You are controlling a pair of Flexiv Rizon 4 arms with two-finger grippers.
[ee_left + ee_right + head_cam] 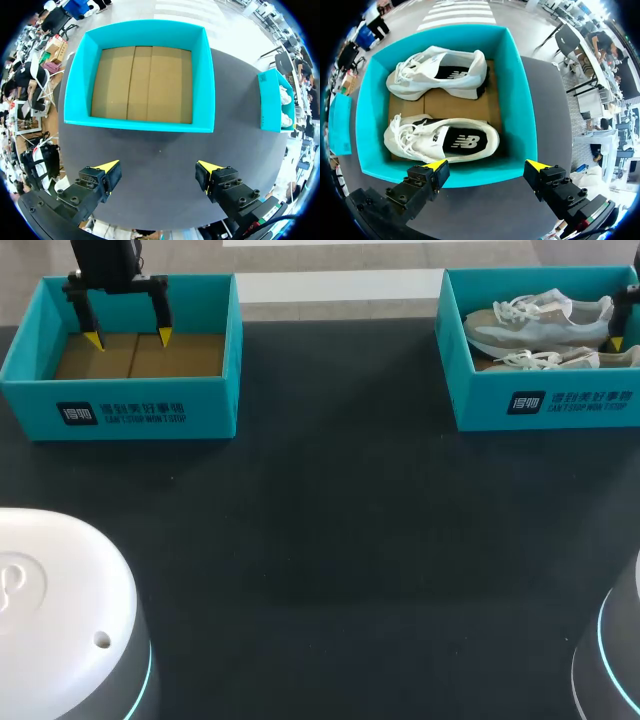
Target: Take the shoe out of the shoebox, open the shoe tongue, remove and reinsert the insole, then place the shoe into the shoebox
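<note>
- Right gripper [487, 165] is open, holding nothing.
- Nearest shoe [442, 140] lies just ahead in the shoebox [522, 100], its long side running finger to finger (second shoe [440, 72] sits beyond it).
- Left gripper [157, 165], open too, is far away.

A broad, matte black counter [330, 540] lies under soft, even light, a faint sheen across its middle.

A dark table [340, 540] (matte, near black), flat.
</note>
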